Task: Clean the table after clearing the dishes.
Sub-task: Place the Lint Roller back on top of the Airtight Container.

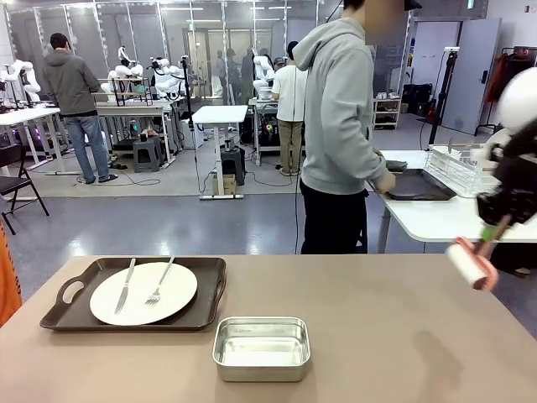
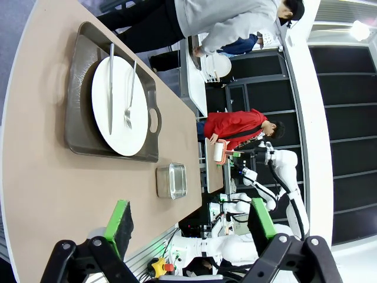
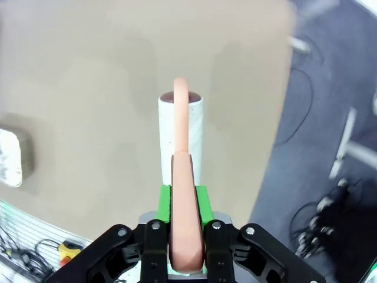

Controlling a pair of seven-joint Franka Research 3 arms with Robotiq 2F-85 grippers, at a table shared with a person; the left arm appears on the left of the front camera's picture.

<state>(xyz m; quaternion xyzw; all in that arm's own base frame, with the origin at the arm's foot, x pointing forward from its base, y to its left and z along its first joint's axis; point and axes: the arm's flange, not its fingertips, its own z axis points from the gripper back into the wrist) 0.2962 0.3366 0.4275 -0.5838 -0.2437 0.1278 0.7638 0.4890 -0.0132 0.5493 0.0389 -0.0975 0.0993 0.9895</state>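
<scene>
On the table [image 1: 377, 319], at its left, lies a dark brown tray [image 1: 205, 306] with a white plate [image 1: 143, 294], a knife and a fork. In the left wrist view the same tray [image 2: 79, 127] and plate [image 2: 118, 109] lie ahead of my left gripper [image 2: 189, 221], which is open and holds nothing. My right gripper [image 1: 495, 228] hangs over the table's right edge, shut on the pink handle of a lint roller [image 1: 471, 262]. The right wrist view shows that gripper [image 3: 182, 197] clamped on the handle, with the white roll [image 3: 180, 132] above the tabletop [image 3: 88, 88].
A small steel pan [image 1: 261, 347] sits at the front middle of the table. Across it, a person in a grey hoodie [image 1: 340, 117] has a hand on another dark tray [image 1: 417, 186] on a white side table, beside a wire rack [image 1: 457, 168].
</scene>
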